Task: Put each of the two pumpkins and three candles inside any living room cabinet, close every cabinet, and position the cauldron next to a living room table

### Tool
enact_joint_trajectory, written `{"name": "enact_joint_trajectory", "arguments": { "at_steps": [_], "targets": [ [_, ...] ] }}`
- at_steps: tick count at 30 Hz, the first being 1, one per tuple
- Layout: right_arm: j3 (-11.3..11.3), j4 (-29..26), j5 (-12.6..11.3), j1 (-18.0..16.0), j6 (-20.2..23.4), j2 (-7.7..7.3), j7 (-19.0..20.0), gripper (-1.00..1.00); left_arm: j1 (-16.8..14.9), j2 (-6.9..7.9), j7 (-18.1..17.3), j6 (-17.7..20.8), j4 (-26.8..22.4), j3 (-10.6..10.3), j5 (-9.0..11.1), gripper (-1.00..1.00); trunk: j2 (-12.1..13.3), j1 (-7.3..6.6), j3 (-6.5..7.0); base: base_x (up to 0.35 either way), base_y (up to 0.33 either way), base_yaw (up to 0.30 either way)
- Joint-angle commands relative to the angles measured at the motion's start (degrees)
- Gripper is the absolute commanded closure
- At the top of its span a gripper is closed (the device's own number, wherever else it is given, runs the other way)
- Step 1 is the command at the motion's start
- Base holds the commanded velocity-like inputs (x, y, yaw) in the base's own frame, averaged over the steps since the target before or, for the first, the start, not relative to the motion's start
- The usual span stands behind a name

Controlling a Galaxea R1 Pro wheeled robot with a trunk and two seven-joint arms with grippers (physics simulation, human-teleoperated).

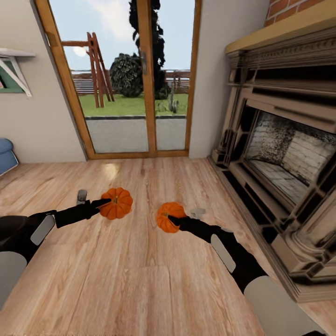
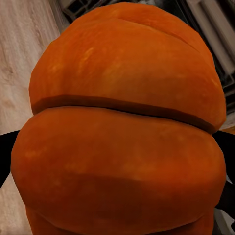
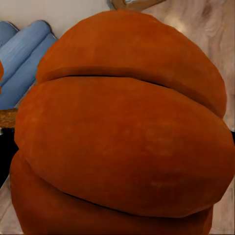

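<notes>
- The pumpkins are both in our grippers, one per arm, held out over the wooden floor (image 1: 140, 289) in front of the glass doors (image 1: 126, 79).
- The left pumpkin (image 1: 116, 203) sits at the tip of our left gripper (image 1: 105, 202); in the left wrist view it (image 2: 122, 132) lies right between the dark fingers (image 2: 5, 156), so we judge the jaws closed on it.
- The right pumpkin (image 1: 170, 216) sits at the tip of our right gripper (image 1: 173, 219); in the right wrist view it (image 3: 122, 132) presses close to the camera, and we judge those jaws clamped on it too.
- Each pumpkin lies straight ahead of its jaws, ribs running across the grip; the left one shows its stem on top, so it looks upright.
- The two pumpkins are apart, side by side, neither touching the other.
- The fireplace (image 1: 280, 154) stands along the right side of the floor, nearer the right arm; it is not the cabinet we need.
- Two grey parts of our grippers show, one (image 1: 82, 196) just behind the left arm, one (image 1: 198, 213) just beside the right pumpkin.
- We judge the coming move to be a turn toward the cabinet.
- We can read no brands, labels or writing.
</notes>
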Motion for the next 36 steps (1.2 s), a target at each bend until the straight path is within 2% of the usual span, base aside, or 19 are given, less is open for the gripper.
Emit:
{"name": "enact_joint_trajectory", "arguments": {
  "at_steps": [1,2,5,24,36],
  "targets": [
    [0.7,0.0,0.5,0.0,0.0,-0.05,-0.1,1.00,0.0,-0.03,0.0,0.0,0.0,0.0,0.0,1.00,0.4,-0.23,0.11,0.000,0.000,0.175],
    [1.5,0.1,1.1,0.0,0.0,-0.09,-0.1,1.00,0.0,-0.25,0.0,0.0,0.1,0.0,0.0,1.00,0.8,-0.45,0.22,0.000,0.000,0.175],
    [2.1,0.4,1.4,0.0,0.2,-0.01,-0.2,1.00,0.0,-0.67,0.2,0.0,0.2,-0.1,-0.1,1.00,2.0,-1.11,0.54,0.000,0.000,0.175],
    [2.3,5.6,1.7,0.0,-0.4,0.03,-0.5,1.00,0.1,-0.73,0.2,0.0,0.2,0.0,-0.1,1.00,9.6,-5.28,2.55,0.000,0.000,0.177],
    [2.3,7.3,1.9,0.0,-0.4,0.14,-0.6,1.00,0.0,-0.68,0.2,0.0,0.2,-0.1,-0.1,1.00,14.5,-7.92,4.91,0.000,0.000,0.270]
  ]
}}
